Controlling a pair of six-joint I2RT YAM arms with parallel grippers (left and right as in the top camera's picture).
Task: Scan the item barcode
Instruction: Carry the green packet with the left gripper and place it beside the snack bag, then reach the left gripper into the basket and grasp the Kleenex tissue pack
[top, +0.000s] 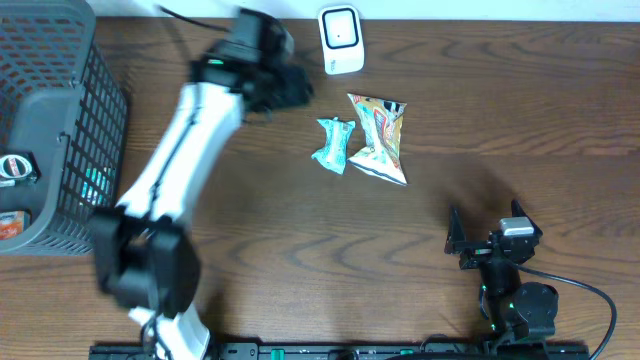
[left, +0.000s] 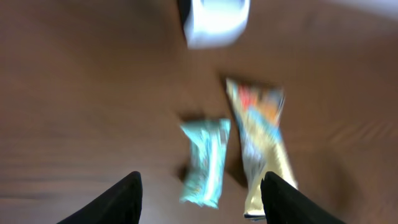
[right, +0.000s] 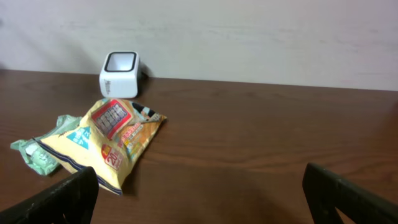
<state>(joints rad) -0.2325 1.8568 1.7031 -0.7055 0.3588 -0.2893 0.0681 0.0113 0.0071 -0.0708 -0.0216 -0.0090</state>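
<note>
Dark wood table (top: 500, 120), pale wall behind. Where do the items lie? (KT)

Mid-table: teal snack packet (top: 334, 145) lying flat, yellow snack bag (top: 378, 138) just to its right, a small gap between them. White barcode scanner (top: 340, 40) stands beyond them at the far edge, apart from both. (MR)

Left gripper (left: 200, 180)? (KT)

Above the table, left of the scanner. Fingers spread, nothing between them. Its wrist view is blurred; both items show below it. (MR)

Right gripper (right: 199, 186)? (KT)

Raised above the near right side, well apart from the items. Jaws wide, empty, facing the bag and the scanner. (MR)

Anything else? (KT)

Grey plastic basket (top: 60, 130) at the left edge, packaged goods inside, too cut off to name. (MR)
</note>
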